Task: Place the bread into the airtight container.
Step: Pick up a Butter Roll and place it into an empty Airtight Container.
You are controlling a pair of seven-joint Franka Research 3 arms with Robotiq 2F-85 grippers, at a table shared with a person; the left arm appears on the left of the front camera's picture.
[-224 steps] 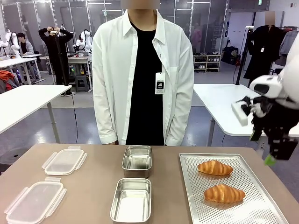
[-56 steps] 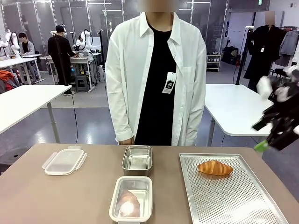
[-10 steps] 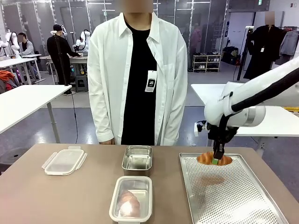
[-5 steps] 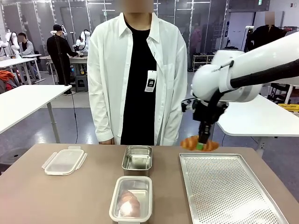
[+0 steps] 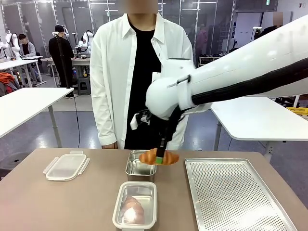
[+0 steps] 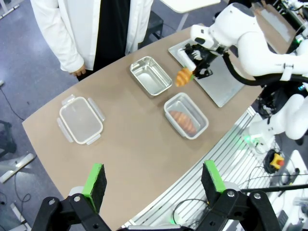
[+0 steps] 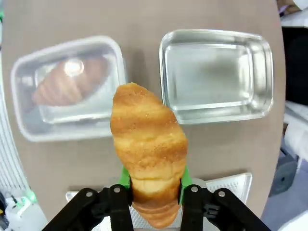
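The croissant [image 5: 159,157] hangs in the air, clamped between the green pads of the right end effector [image 5: 160,154], over the right edge of the empty steel container [image 5: 139,167]. The near container [image 5: 135,204] holds another croissant. The left end effector [image 6: 154,178] hovers spread open high above the counter [image 6: 134,139].

2 croissants [image 5: 159,157], 2 steel containers [image 5: 140,168], 2 clear lids [image 5: 66,166], 1 perforated tray [image 5: 231,192], 1 person [image 5: 139,72] at the table

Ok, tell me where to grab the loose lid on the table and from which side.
Take the lid by one of its clip flaps, probably from above on the robot's left side: it lies flat, and the flaps stick out past the rim.
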